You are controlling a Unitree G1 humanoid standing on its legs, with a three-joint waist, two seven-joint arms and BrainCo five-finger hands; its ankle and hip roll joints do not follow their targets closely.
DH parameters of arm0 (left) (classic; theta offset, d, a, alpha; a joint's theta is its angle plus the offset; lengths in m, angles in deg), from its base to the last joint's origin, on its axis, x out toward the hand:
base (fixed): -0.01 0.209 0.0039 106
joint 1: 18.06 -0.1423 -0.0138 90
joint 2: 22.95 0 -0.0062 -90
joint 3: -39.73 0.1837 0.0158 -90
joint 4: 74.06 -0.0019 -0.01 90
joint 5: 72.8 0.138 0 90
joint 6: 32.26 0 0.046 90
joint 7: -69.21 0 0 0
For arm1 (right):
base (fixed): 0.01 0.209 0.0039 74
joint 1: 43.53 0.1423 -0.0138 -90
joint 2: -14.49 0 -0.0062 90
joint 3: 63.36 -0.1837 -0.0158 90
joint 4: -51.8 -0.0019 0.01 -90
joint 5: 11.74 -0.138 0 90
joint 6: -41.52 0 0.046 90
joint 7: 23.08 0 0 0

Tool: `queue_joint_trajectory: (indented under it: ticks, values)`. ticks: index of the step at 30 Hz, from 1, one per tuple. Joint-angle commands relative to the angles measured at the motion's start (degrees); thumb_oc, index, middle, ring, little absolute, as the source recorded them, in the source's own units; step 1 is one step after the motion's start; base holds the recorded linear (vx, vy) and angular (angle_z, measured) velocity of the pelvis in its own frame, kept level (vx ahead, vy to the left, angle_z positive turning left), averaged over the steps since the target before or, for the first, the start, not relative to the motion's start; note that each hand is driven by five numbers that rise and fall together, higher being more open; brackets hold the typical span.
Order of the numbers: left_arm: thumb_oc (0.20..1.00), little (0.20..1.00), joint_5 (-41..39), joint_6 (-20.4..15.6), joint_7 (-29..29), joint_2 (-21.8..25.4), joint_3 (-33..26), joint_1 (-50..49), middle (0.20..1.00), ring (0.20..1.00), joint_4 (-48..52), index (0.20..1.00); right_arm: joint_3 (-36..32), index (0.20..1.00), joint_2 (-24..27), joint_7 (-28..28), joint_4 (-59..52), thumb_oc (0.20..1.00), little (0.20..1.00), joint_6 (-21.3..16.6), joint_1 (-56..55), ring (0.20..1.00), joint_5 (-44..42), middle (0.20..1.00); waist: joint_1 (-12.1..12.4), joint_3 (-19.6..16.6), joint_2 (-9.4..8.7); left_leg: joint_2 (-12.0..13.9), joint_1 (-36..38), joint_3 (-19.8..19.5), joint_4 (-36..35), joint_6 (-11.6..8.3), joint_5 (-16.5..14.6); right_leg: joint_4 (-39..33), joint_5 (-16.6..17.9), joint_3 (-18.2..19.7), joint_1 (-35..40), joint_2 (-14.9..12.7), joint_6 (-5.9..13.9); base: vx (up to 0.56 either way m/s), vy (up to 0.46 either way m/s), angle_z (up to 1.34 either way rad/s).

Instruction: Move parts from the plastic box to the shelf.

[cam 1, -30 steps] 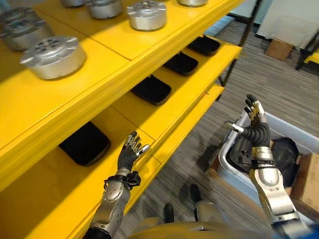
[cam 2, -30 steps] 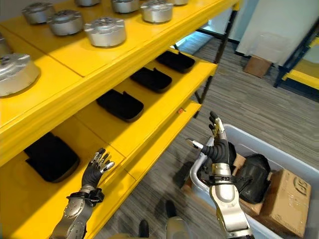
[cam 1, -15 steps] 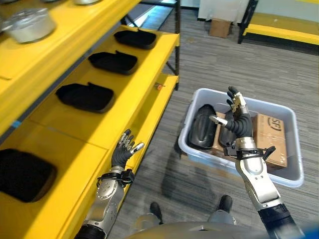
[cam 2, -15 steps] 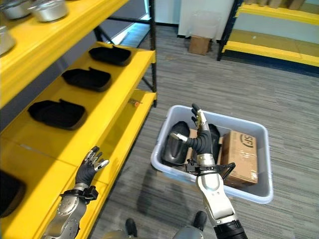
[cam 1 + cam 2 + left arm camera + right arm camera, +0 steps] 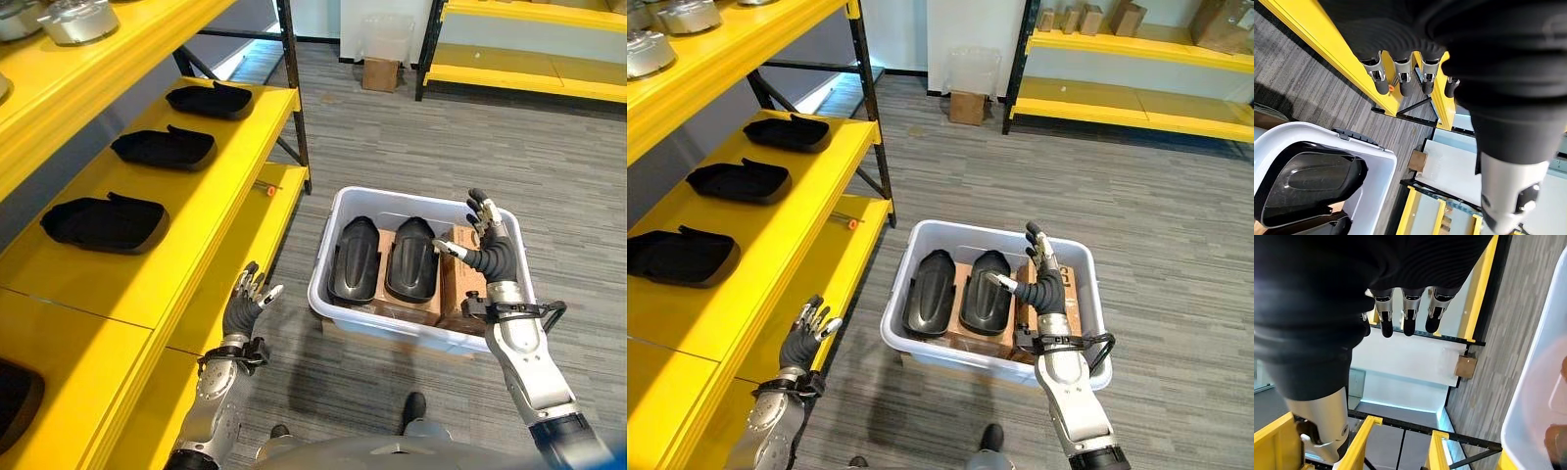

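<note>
A pale grey plastic box [image 5: 331, 257] sits on the floor, holding two black moulded parts [image 5: 356, 258] [image 5: 412, 257] side by side on brown cardboard boxes [image 5: 457, 276]. My right hand [image 5: 487, 250] is raised above the box's right side, fingers straight and spread, holding nothing. My left hand [image 5: 243, 305] hovers open beside the edge of the yellow shelf [image 5: 220, 201], also holding nothing. Four black parts [image 5: 210, 99] [image 5: 163, 147] [image 5: 103, 221] lie in a row on that middle shelf. In the left wrist view two black parts show inside the box [image 5: 1378, 156].
Silver round metal parts [image 5: 76, 20] rest on the upper yellow shelf. A lower yellow shelf [image 5: 245, 235] carries a small orange item [image 5: 270, 191]. A cardboard box [image 5: 379, 72] and another yellow rack [image 5: 529, 69] stand across the grey floor.
The camera has swung right and down, bringing the whole plastic box into view. My right hand now hangs over the box's right side; both hands stay open and hold nothing.
</note>
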Motion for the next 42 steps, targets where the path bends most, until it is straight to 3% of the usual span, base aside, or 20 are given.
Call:
queue_joint_trajectory:
  ticks: [1,2,3,5,6,8,9,11,13,14,15,16,22,25,37,42]
  values:
    - [1.0,1.0,-0.92,-3.46,-1.41,1.29,-0.99,1.89,1.0,1.0,3.47,1.0,-0.47,1.0,1.46,-0.16,-5.86,1.0,1.0,-4.4,2.11,1.0,-2.82,1.0,0.8,3.06,-0.46,-0.43,-6.9,-9.81,18.53,-0.83,3.63,3.49,-6.59,2.26,1.38,2.75,-2.19,0.05,-0.066,-0.51]
    - [1.0,1.0,-1.2,-3.09,-1.57,1.31,-0.46,2.16,1.0,1.0,3.92,1.0,-0.88,1.0,2.08,-0.09,-6.13,1.0,1.0,-4.64,2.05,1.0,-3.09,1.0,1.55,4.27,-1.59,-1.14,-10.49,-13.46,12.97,-0.42,3.53,2.65,-6.46,2.24,1.66,2.05,-1.38,0.02,-0.003,-0.55]
    - [1.0,1.0,-1.2,-3.07,-1.57,1.33,-0.46,2.16,1.0,1.0,3.94,1.0,-0.9,1.0,2.07,-0.08,-6.16,1.0,1.0,-4.62,2.04,1.0,-3.09,1.0,1.47,4.14,-1.7,-1.31,-10.56,-13.48,12.65,-0.35,3.83,2.55,-6.32,2.18,1.55,1.92,-1.37,0.1,0.038,-0.39]
    - [1.0,1.0,-1.0,-3.16,-1.71,1.65,-0.06,1.65,1.0,1.0,4.94,1.0,-1.56,1.0,2.33,-0.84,-5.66,1.0,1.0,-4.87,2.04,1.0,-3.12,1.0,1.33,4.2,-1.72,3.38,-10.91,-12.48,2.77,-0.83,6.3,2.03,-6.61,2.35,1.88,1.28,0.02,0.14,0.168,-0.02]
    - [1.0,1.0,-0.58,-3.18,-1.33,1.65,0.52,2.01,1.0,1.0,4.87,1.0,-1.5,1.0,1.98,-1.81,-4.64,1.0,1.0,-5.37,2.52,1.0,-4.51,1.0,1.83,4.74,-1.1,5.02,-12.48,-12.65,-1.99,-1.78,10.51,1.92,-6.65,2.69,2.18,0.68,0.74,0.09,0.173,-0.07]
    - [1.0,1.0,-0.33,-3.15,-1.26,1.49,0.89,2.31,1.0,1.0,4.28,1.0,-1.43,1.0,1.39,-1.29,-3.79,1.0,1.0,-5.27,2.09,1.0,-8.04,1.0,1.91,5.08,-0.05,5.16,-11.17,-14.56,-4.53,-3.14,10.87,1.04,-6.41,3.64,2.88,-0.34,1.59,0.15,0.265,-0.23]
    - [1.0,1.0,-0.08,-3.17,-1.59,1.33,1.12,1.92,1.0,1.0,3.91,1.0,-0.79,1.0,1.05,0.19,-3.48,1.0,1.0,-5.2,1.62,1.0,-10.19,1.0,1.94,4.77,0.56,4.09,-10.85,-15.49,-2.84,-2.51,8.34,0.63,-6.04,4.33,3.17,-0.65,2.02,0.15,0.268,-0.57]
    - [1.0,1.0,0.44,-2.87,-1.95,1.37,1.32,2.22,1.0,1.0,3.27,1.0,-0.41,1.0,0.31,0.91,-3.3,1.0,1.0,-5.04,1.03,1.0,-12.27,1.0,1.58,4.41,0.9,3.63,-11.4,-14.73,-1.21,-2.99,7.43,-0.04,-5.0,4.7,3.36,-1.74,2.57,0.16,0.296,-0.71]
    - [1.0,1.0,0.43,-2.72,-2.74,2.97,1.32,2.79,1.0,1.0,3.97,1.0,0.05,1.0,-0.26,2.65,-3.96,1.0,1.0,-4.02,1.05,1.0,-14.34,1.0,1.45,5.14,-0.01,0.7,-11.48,-11.7,3.69,-1.64,2.55,-1.04,-1.83,6.04,3.99,-5.71,4.17,0.2,0.413,-0.11]
    - [1.0,1.0,0.42,-2.72,-2.75,2.99,1.31,2.82,1.0,1.0,3.96,1.0,0.04,1.0,-0.29,2.64,-3.97,1.0,1.0,-4.01,1.08,1.0,-14.34,1.0,1.53,5.0,-0.12,0.58,-11.64,-11.58,3.66,-1.56,2.65,-1.07,-1.7,6.18,3.74,-5.83,4.2,0.1,0.292,-0.18]
    - [1.0,1.0,0.98,-3.14,-3.18,4.23,0.45,3.06,1.0,1.0,3.96,1.0,0.83,1.0,-0.57,3.58,-3.64,1.0,1.0,-3.52,2.13,1.0,-13.47,1.0,1.6,5.27,-0.92,-0.76,-11.83,-8.77,5.84,-0.56,0.25,-1.36,0.56,7.02,2.4,-7.93,5.16,0.06,0.236,-0.34]
    - [1.0,1.0,0.91,-3.29,-2.99,4.76,0.19,3.22,1.0,1.0,4.02,1.0,1.72,1.0,-0.83,3.95,-3.07,1.0,1.0,-3.41,2.92,1.0,-13.72,1.0,1.79,5.56,-1.27,-0.96,-11.97,-7.67,6.47,-0.23,-0.15,-1.42,1.54,7.47,1.39,-8.47,5.43,0.06,0.265,-0.62]
    - [1.0,1.0,-0.23,-3.76,-1.67,5.92,-0.75,4.91,1.0,1.0,4.37,1.0,5.18,1.0,-0.79,4.5,-0.74,1.0,1.0,-2.46,8.3,1.0,-13.01,1.0,2.48,6.55,-3.11,-0.81,-12.57,-6.23,6.03,-0.14,-0.23,-1.79,2.33,8.64,-2.17,-8.19,5.53,0.03,0.029,-0.38]
    - [1.0,1.0,-0.36,-4.09,-1.07,5.71,0.01,6.33,1.0,1.0,4.84,1.0,6.13,1.0,0.48,3.65,-0.19,1.0,1.0,-2.38,11.81,1.0,-9.82,1.0,2.28,8.0,-2.92,0.47,-14.21,-6.5,5.92,-0.87,0.84,-0.14,1.39,8.35,-4.54,-7.49,5.02,-0.04,-0.077,-0.17]
    - [1.0,1.0,-1.27,-5.97,1.91,3.15,9.87,16.27,1.0,1.0,4.1,1.0,8.36,1.0,-2.41,-9.02,15.4,1.0,1.0,-4.44,34.11,1.0,-3.37,1.0,2.77,14.23,1.91,2.63,-22.04,-7.81,4.7,-2.6,5.04,8.12,-0.89,9.84,-18.07,-5.42,4.39,-0.09,-0.054,-0.06]
    - [1.0,1.0,-1.16,-5.73,2.13,2.63,12.17,19.11,1.0,1.0,2.59,1.0,7.92,1.0,-2.92,-11.52,19.17,1.0,1.0,-4.49,38.11,1.0,-3.24,1.0,2.7,15.25,2.65,2.78,-24.02,-7.58,5.05,-2.83,5.35,8.88,-0.62,10.51,-21.12,-5.34,4.46,-0.05,-0.022,-0.04]
